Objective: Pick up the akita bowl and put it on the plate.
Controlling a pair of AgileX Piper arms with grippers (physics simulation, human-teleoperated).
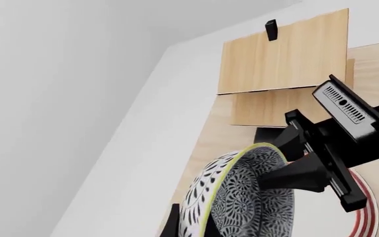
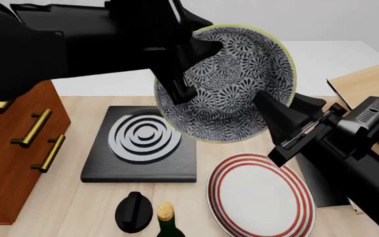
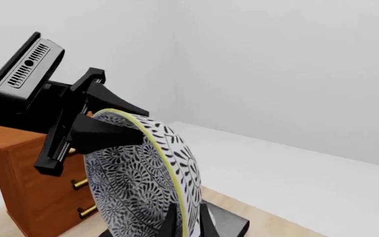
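— Both sets of jaws are seen pinched on the akita bowl (image 2: 232,86) rim: left gripper (image 2: 176,64) at one side, right gripper (image 2: 278,123) at the other.

— Bowl's place?

— It is held tilted in the air, above the black slab (image 2: 143,148) and the red-ringed plate (image 2: 260,195) on the desk (image 2: 77,207).

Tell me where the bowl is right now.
Front view: the bowl is held tilted in the air at centre, both grippers on its rim, above the black slab and the plate.
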